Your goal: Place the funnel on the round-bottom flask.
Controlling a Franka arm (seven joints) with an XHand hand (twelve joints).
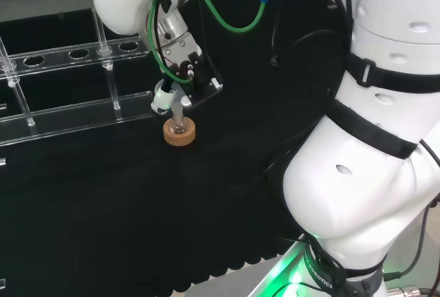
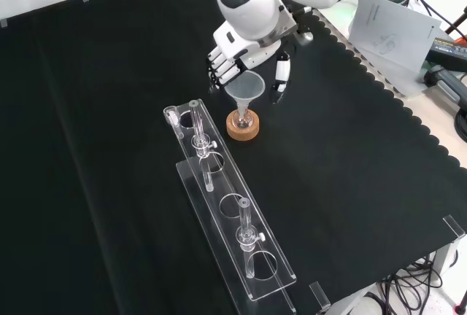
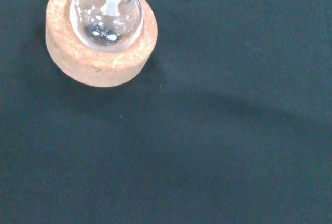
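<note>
A small clear round-bottom flask (image 2: 243,119) stands in a cork ring (image 2: 242,130) near the middle of the cloth. The clear funnel (image 2: 245,87) stands upright over it with its stem down in the flask's neck. The hand (image 2: 228,61) hovers just behind the funnel's rim in the front view. Its fingers (image 2: 219,67) are on the funnel's left and its straight thumb (image 2: 281,76) is on the right, a small gap away from the rim. In the head view the hand (image 1: 184,70) is right above the cork ring (image 1: 179,133). The wrist view looks down on the flask (image 3: 106,19) in its ring (image 3: 98,71).
A long clear tube rack (image 2: 230,213) with a few glass tubes lies in front of the cork ring in the front view, and at the left in the head view (image 1: 69,115). Papers (image 2: 394,27) lie off the cloth's scalloped edge at the right.
</note>
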